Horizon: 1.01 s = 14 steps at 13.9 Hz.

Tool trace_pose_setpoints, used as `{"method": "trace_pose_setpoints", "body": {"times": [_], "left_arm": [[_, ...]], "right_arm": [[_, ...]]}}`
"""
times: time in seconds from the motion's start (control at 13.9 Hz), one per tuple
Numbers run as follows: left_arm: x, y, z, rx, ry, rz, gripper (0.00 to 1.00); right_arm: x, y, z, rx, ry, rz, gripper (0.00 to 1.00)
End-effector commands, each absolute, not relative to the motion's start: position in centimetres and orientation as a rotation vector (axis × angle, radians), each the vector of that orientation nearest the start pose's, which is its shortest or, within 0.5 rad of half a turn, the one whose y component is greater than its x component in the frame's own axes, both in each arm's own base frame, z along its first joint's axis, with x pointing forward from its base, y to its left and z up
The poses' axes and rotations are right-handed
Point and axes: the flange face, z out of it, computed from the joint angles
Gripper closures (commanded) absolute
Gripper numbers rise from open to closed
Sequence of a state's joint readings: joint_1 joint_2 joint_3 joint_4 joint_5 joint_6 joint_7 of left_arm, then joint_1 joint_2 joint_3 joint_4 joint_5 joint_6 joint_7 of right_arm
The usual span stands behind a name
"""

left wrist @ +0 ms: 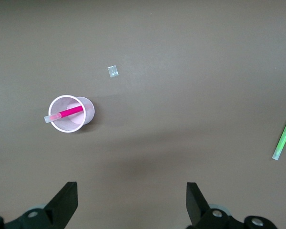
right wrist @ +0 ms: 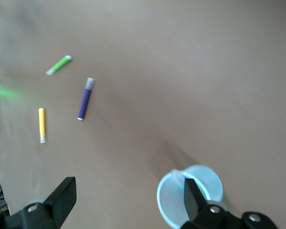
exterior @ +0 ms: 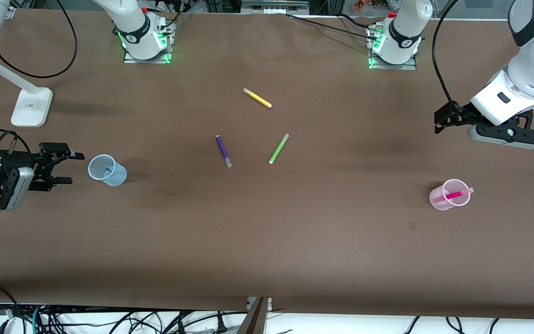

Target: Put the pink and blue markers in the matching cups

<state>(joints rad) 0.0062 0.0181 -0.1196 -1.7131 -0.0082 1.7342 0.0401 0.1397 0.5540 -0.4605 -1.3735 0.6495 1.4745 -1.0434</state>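
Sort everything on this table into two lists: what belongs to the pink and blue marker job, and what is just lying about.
Belongs to the job:
pink marker, resting inside the pink cup
blue cup; something blue shows inside, likely the blue marker
left tool and right tool, both open

Just lying about:
purple marker
green marker
yellow marker

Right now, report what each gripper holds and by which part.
Nothing is held. The left gripper hangs open above the pink cup, which holds the pink marker; the right gripper is open beside the blue cup.

Blue cup (right wrist: 189, 200) partly hidden by right gripper finger (right wrist: 193, 198).
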Motion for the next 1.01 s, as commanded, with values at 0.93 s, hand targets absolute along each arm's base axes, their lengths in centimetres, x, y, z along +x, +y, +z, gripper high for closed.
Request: {"method": "trace_pose_setpoints", "body": {"times": [0.93], "left_arm": [[56.1, -3.2, 57.4, -3.177, 0.225, -0.019, 0.00]], "right_arm": [[55.1, 3.3, 56.1, -3.108, -0.038, 0.396, 0.00]]}}
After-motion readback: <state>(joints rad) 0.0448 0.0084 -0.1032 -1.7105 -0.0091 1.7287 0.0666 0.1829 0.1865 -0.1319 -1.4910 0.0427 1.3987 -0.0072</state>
